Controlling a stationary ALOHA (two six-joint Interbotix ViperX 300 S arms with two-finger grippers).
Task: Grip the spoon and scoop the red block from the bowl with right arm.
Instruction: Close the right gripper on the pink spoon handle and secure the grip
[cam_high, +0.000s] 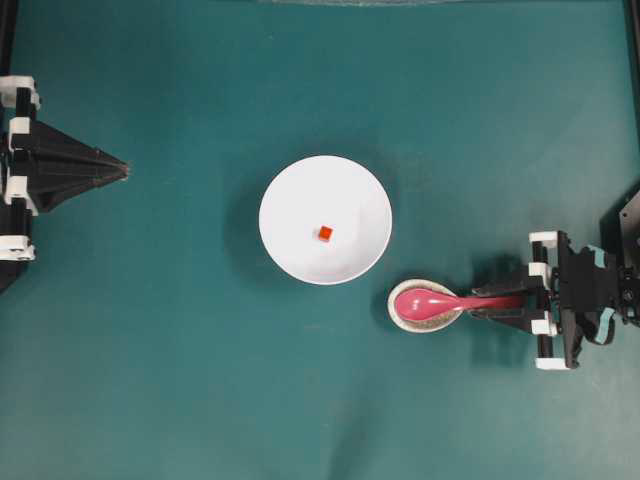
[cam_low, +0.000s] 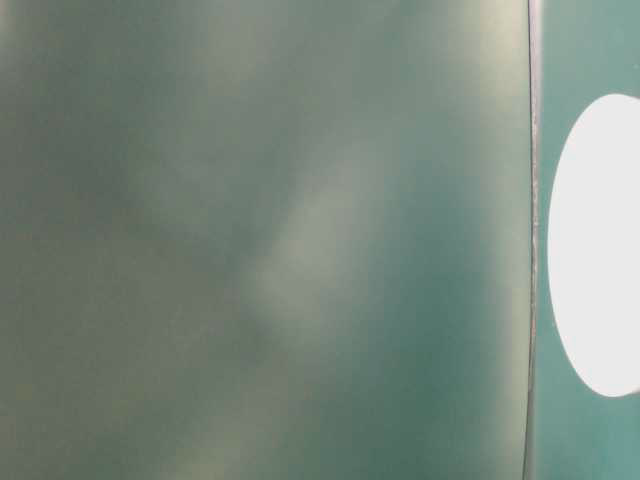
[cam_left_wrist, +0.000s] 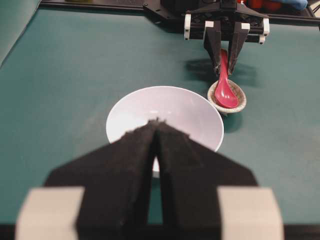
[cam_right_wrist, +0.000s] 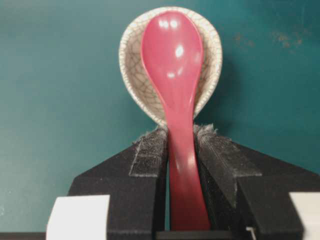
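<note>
Right gripper (cam_right_wrist: 181, 137) straddles the spoon (cam_right_wrist: 176, 90) handle, pads against both sides of it; reads as clamped on the handle, though how firm the pinch is I cannot tell. Left gripper (cam_left_wrist: 156, 131) sits parked at the far side of the table (cam_high: 180, 380), fingers pressed together, holding nothing.

Spoon: scoop rests in the small speckled dish (cam_right_wrist: 131, 75), handle pointing back out over the rim toward the right arm. Dish is just beside the bowl (cam_high: 325, 219), on the side nearest that arm. Red block (cam_high: 325, 232) lies alone near the bowl's centre, not touching the wall.

Handling, judged:
- Spoon looks glazed and glossy, so stiff, probably light, and slippery. Rounded handle could twist or slide between the pads once the scoop meets resistance.
- Hold is at about mid-handle, near the dish rim. That gives reach into the bowl, but leverage on the scoop tip is long; a firm pinch is needed.
- Likely ceramic or hard plastic; avoid knocking it on the bowl rim.
- Block is tiny and light; it may skate ahead of the scoop. Working it against the bowl's slope should help.

Table-level view is blurred; nothing usable there.
</note>
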